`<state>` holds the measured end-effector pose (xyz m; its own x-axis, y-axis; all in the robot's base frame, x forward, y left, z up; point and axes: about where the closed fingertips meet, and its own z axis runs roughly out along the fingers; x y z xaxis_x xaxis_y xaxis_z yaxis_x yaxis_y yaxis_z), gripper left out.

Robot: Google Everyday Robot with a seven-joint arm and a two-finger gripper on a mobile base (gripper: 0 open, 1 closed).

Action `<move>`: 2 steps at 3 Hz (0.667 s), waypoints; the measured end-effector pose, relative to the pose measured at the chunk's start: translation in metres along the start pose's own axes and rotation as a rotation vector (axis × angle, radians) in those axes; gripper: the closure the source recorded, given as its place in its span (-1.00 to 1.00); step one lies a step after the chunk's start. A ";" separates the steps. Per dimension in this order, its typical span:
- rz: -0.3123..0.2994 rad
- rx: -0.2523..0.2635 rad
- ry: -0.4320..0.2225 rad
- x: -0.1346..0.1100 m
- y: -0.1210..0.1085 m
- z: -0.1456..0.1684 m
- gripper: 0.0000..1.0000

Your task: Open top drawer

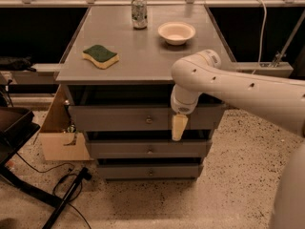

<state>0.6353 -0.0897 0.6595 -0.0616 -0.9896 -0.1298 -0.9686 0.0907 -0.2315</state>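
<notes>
One big grey desk [143, 63] has three drawers. The top drawer [109, 119] sits just under the desk top and looks shut. A white arm [248, 92] holds its hand [178, 128] in front of it, pointing down, just right of the round knob [149, 120]. I cannot tell if the hand is spread or pinched. A bowl [176, 32], sponge [100, 56] and can [139, 12] sit on the desk.
</notes>
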 end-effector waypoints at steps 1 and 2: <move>0.006 -0.006 0.008 -0.002 0.001 0.012 -0.68; 0.014 -0.014 0.012 0.000 0.006 0.020 -0.21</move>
<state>0.6339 -0.0868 0.6392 -0.0778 -0.9896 -0.1212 -0.9708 0.1029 -0.2167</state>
